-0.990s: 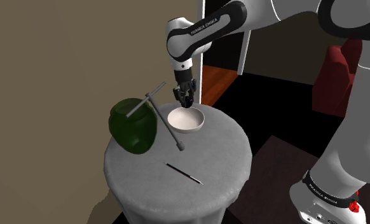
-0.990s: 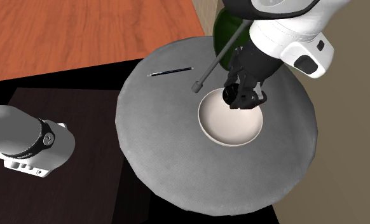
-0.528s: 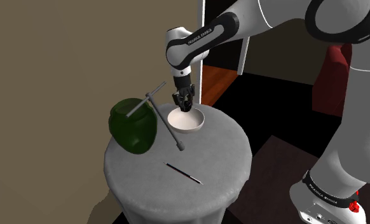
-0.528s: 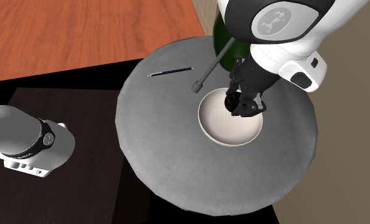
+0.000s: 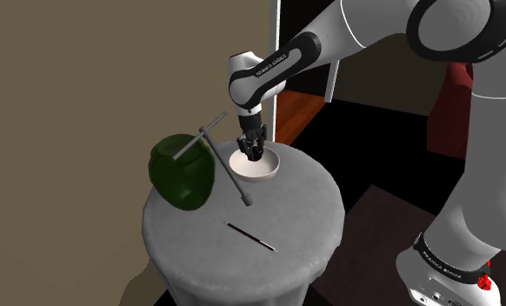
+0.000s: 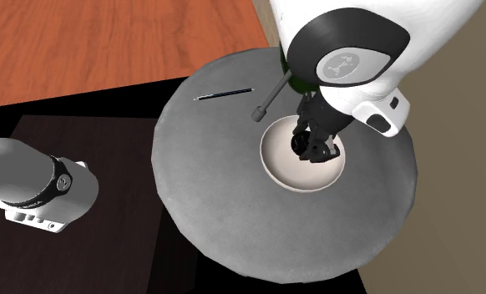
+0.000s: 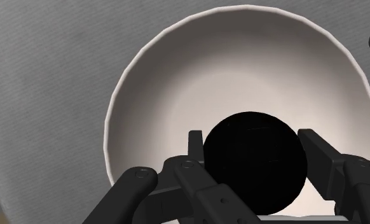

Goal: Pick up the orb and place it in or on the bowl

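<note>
A black orb (image 7: 253,159) is clasped between my two black fingers, so my gripper (image 7: 253,167) is shut on it. Straight below the orb lies the white bowl (image 7: 177,70), whose inside is bare. In the shoulder view my gripper (image 5: 255,152) hangs just above the bowl (image 5: 269,169) on the round grey table. From the second exterior view the gripper (image 6: 312,150) and the dark orb (image 6: 301,145) sit over the bowl's (image 6: 283,167) middle, a little toward the view's top.
A dark green jar (image 5: 182,170) stands on the round grey table (image 5: 286,217) beside the bowl. A grey T-shaped tool (image 5: 216,156) leans against the jar. A thin dark pen (image 5: 251,236) lies near the table's front. The table's edge drops to a dark floor.
My gripper has come down with the orb from higher up to just above the bowl. The arm's wrist has swung over the bowl. Nothing on the table has moved.
</note>
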